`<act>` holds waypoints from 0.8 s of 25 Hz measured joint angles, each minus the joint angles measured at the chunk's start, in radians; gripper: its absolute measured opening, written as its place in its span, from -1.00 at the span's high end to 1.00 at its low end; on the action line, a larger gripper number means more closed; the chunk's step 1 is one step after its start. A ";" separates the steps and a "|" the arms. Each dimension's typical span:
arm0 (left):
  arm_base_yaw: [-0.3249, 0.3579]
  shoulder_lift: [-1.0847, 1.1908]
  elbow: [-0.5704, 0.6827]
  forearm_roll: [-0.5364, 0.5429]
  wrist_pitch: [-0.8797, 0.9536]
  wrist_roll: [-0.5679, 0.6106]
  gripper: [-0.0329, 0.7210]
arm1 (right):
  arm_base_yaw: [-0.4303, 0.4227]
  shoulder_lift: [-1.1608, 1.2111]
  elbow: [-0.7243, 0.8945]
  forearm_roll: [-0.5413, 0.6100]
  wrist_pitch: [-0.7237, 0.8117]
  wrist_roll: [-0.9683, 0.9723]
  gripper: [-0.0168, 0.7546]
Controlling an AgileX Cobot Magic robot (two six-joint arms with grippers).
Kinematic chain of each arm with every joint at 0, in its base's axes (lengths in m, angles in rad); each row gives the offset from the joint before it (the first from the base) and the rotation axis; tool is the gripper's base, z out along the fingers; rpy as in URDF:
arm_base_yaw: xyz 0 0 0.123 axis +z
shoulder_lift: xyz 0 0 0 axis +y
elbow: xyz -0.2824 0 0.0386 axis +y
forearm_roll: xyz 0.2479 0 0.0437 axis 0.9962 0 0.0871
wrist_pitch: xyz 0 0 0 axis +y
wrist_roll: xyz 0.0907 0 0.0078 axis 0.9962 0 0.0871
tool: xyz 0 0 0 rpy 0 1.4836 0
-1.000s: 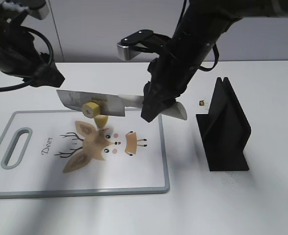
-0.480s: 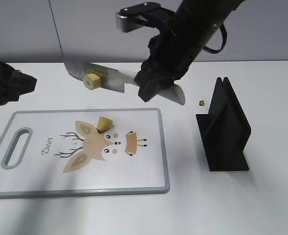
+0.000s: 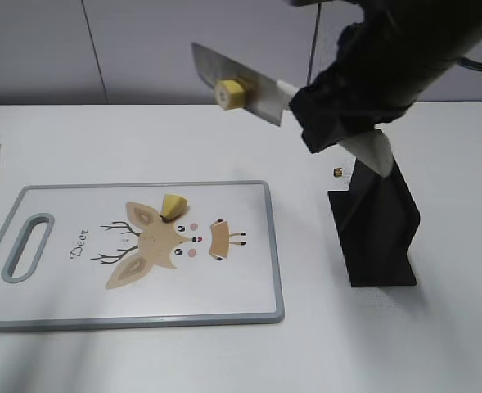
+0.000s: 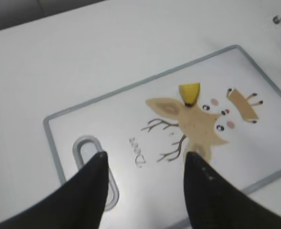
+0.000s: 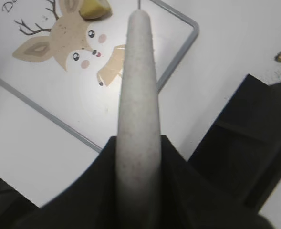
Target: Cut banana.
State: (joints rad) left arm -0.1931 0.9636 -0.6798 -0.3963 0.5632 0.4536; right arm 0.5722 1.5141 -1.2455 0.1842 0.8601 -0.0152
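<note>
Where the right gripper (image 3: 339,123) clamps the pale handle of the knife (image 3: 245,86), the blade is raised above the table — one banana slice (image 3: 231,92) stuck to it, seen only in the exterior view. The left gripper (image 4: 145,191) — jaws apart, empty — hovers off to the left of the cutting board (image 4: 107,124). A second banana piece (image 3: 173,206) lies on the board; one black stand (image 3: 376,221) sits right.

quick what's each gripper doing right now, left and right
Left gripper: open, holding nothing, raised off to the left of the cutting board.
Right gripper: closed on the knife handle; a banana piece sticks to the blade.
</note>
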 joint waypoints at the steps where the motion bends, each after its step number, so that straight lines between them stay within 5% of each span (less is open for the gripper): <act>1: 0.030 -0.022 0.000 0.002 0.041 0.000 -0.41 | 0.000 -0.032 0.029 -0.021 -0.008 0.045 0.54; 9: 0.202 -0.217 0.000 0.094 0.325 -0.001 -0.41 | 0.000 -0.252 0.168 -0.200 -0.002 0.396 0.54; 13: 0.218 -0.317 0.000 0.104 0.422 -0.067 -0.41 | -0.001 -0.311 0.195 -0.308 0.063 0.528 0.54; 20: 0.219 -0.587 0.019 0.169 0.485 -0.180 -0.41 | -0.001 -0.354 0.262 -0.327 0.077 0.595 0.54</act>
State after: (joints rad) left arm 0.0261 0.3763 -0.6609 -0.2272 1.0480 0.2740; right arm 0.5713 1.1597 -0.9838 -0.1431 0.9368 0.5793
